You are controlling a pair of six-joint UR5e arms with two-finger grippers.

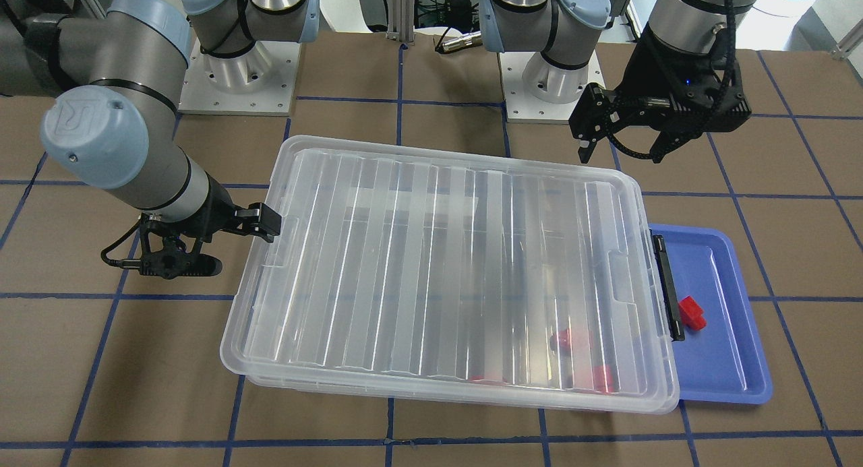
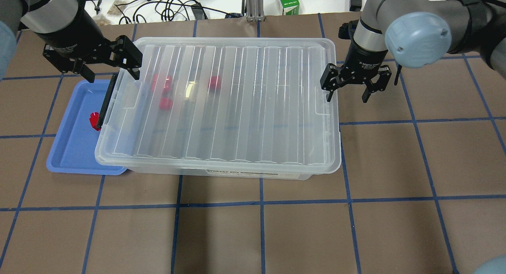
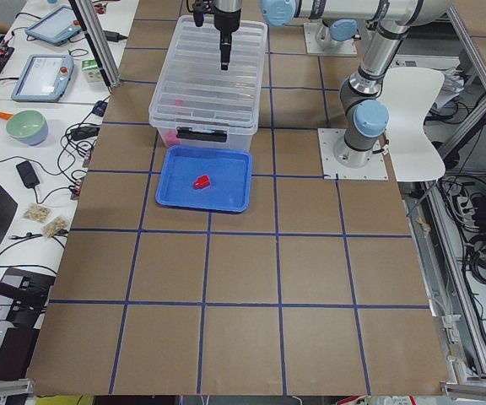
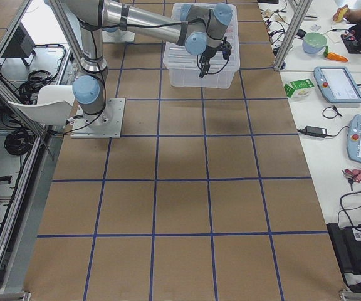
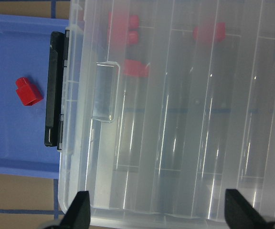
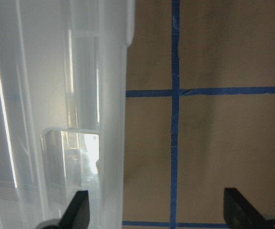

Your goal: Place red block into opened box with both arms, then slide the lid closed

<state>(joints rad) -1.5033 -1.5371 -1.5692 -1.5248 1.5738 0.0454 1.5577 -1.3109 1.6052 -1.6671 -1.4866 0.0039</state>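
Note:
The clear box [image 2: 221, 173] stands mid-table with the ridged lid [image 2: 237, 104] lying over it, slightly askew. Its left end overhangs the blue tray [image 2: 75, 147]. Three red blocks [image 2: 162, 83] show blurred through the lid [image 5: 199, 119] near the black latch [image 2: 106, 102]. Another red block [image 2: 95, 121] lies on the tray [image 1: 721, 359] beside the latch [image 5: 54, 90]. My left gripper [image 2: 112, 74] hangs open above the lid's far left corner. My right gripper [image 2: 347, 96] is open and low, straddling the lid's right end [image 6: 42, 95], one finger [image 6: 78, 212] over the lid.
The brown table has blue tape lines. The arm bases [image 1: 243, 69] stand at the robot's edge. A green carton [image 2: 288, 1] and cables lie beyond the far edge. Tablets and a bowl sit on a side bench [image 3: 49, 76].

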